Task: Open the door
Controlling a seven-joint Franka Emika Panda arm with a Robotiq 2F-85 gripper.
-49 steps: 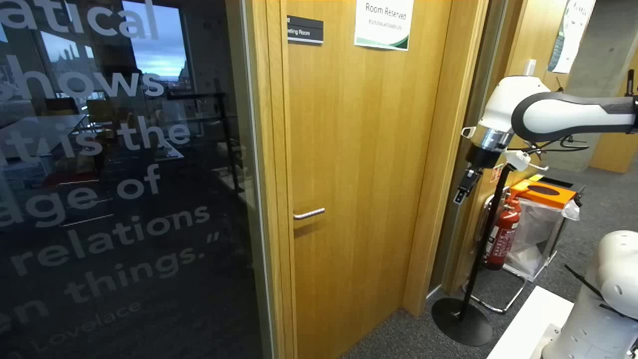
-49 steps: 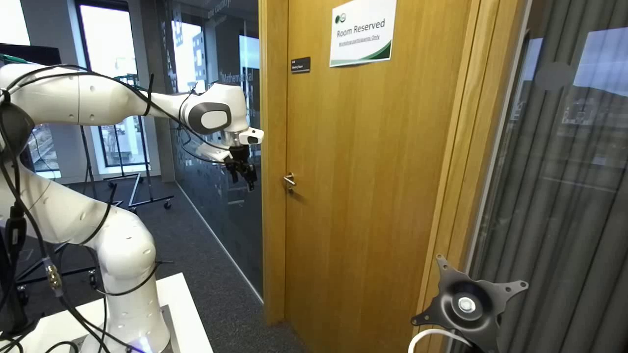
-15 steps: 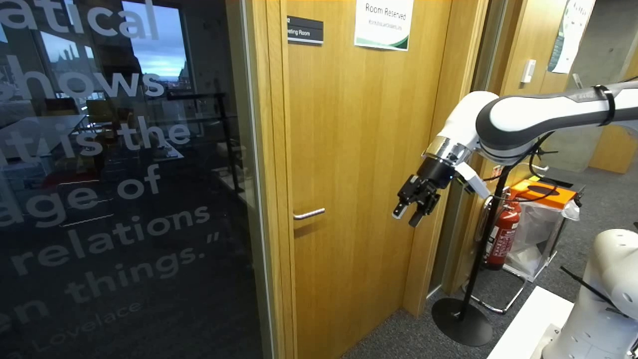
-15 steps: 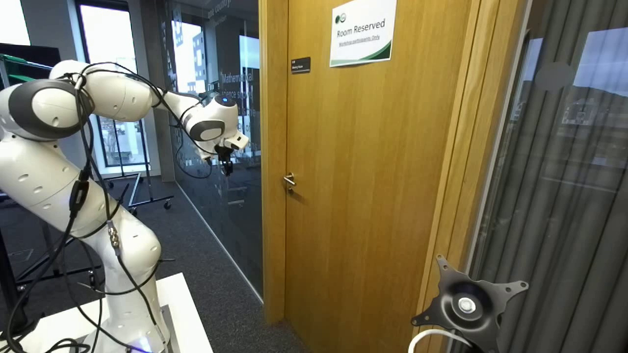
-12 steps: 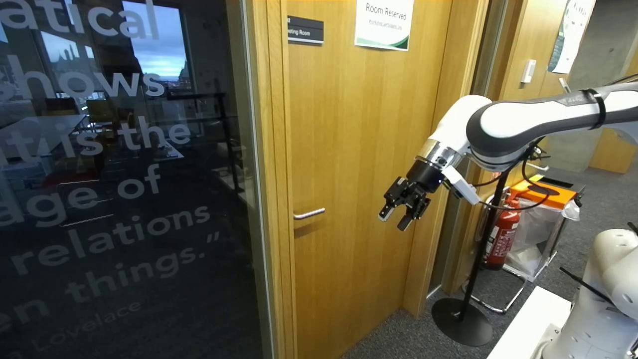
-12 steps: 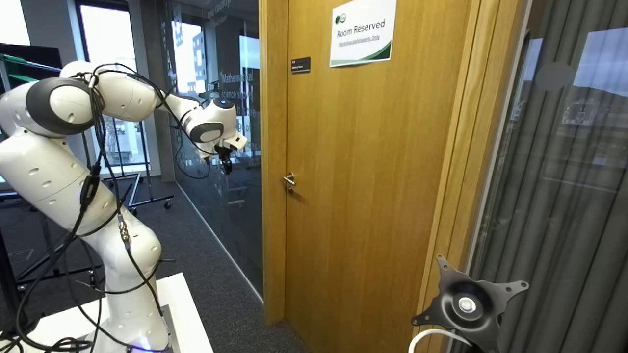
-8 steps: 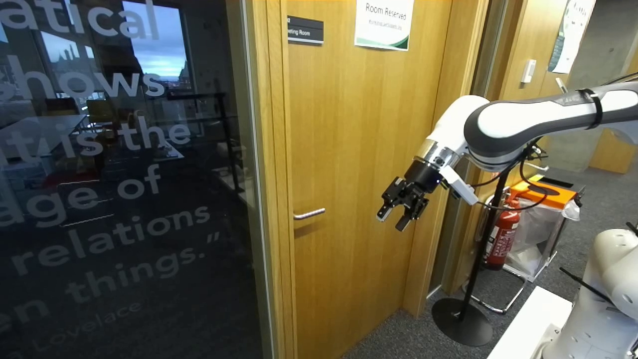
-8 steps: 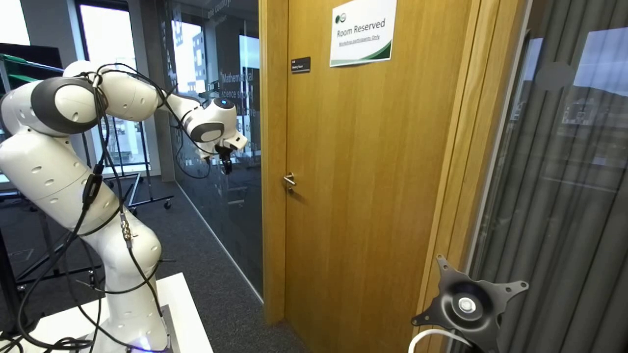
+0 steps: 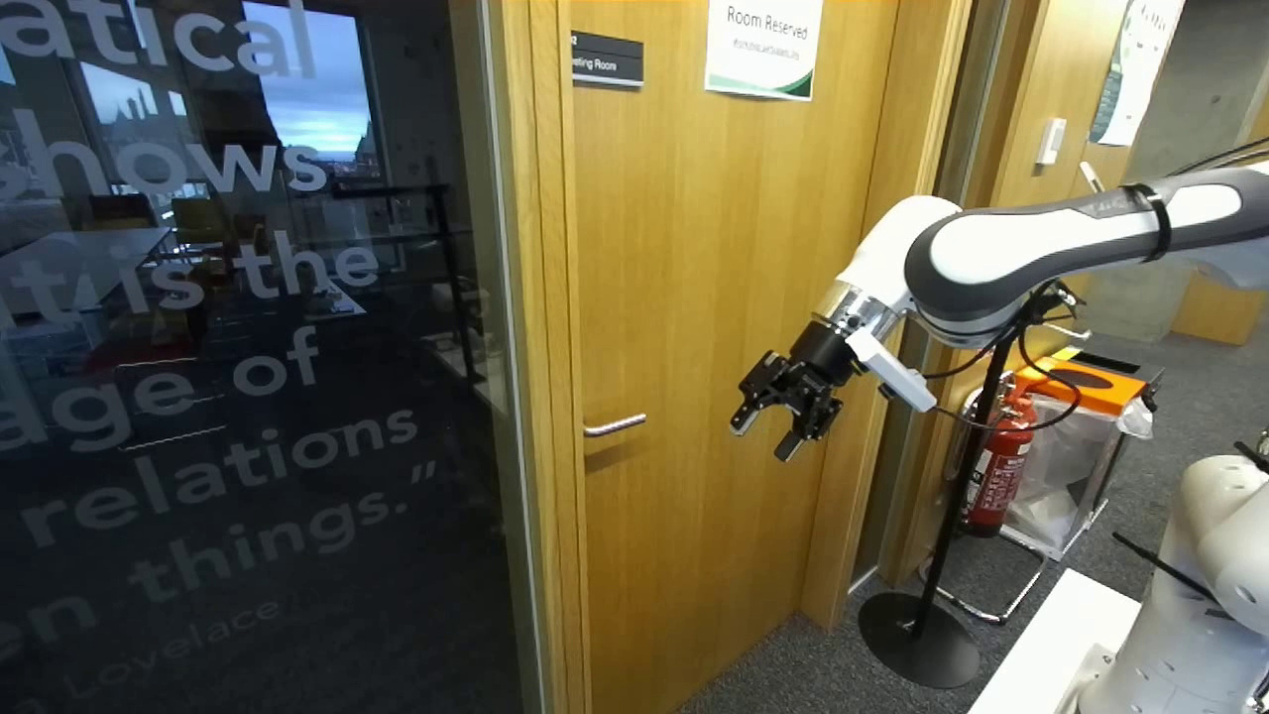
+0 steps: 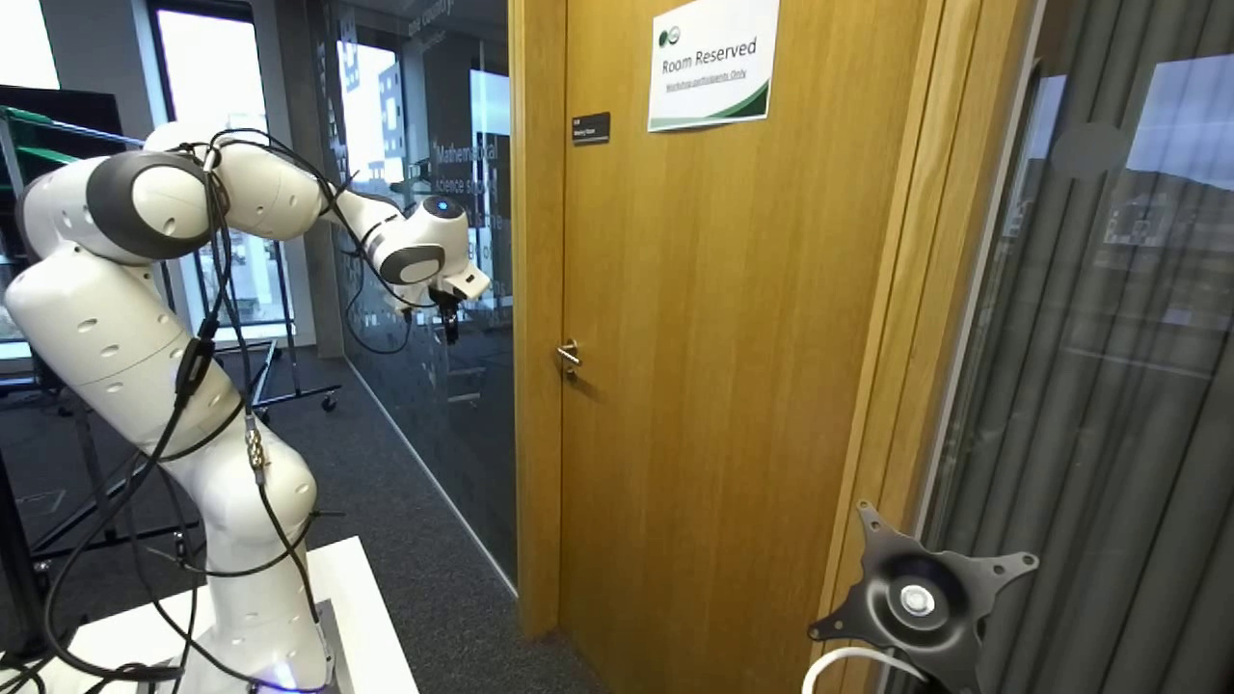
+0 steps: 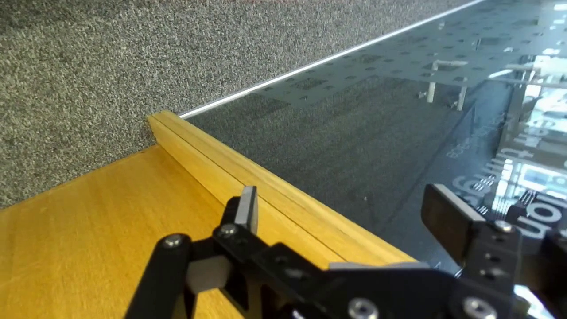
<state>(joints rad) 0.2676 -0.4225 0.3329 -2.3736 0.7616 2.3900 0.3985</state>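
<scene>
The light-brown wooden door (image 9: 724,297) is shut in its frame in both exterior views (image 10: 713,366). Its silver lever handle (image 9: 615,426) is at the door's left edge and also shows in an exterior view (image 10: 569,354). The door carries a dark plaque (image 9: 608,59) and a white-green paper sign (image 9: 763,50). My gripper (image 9: 763,436) is open and empty, pointing down, to the right of the handle and apart from it. In the wrist view its fingers (image 11: 343,195) are wide apart, with the door (image 11: 110,221) behind at left. The handle is out of the wrist view.
A dark glass panel with white lettering (image 9: 248,446) adjoins the door frame (image 9: 545,297). A black stand (image 9: 920,640), a red fire extinguisher (image 9: 1001,466) and an orange-topped bin (image 9: 1081,382) stand at right. A black mounting bracket (image 10: 921,598) is in the foreground of an exterior view.
Over the last seconds, my arm has come forward and the gripper has moved closer to the handle and turned. In the last half second it moved slightly further, and the fingers stayed wide apart.
</scene>
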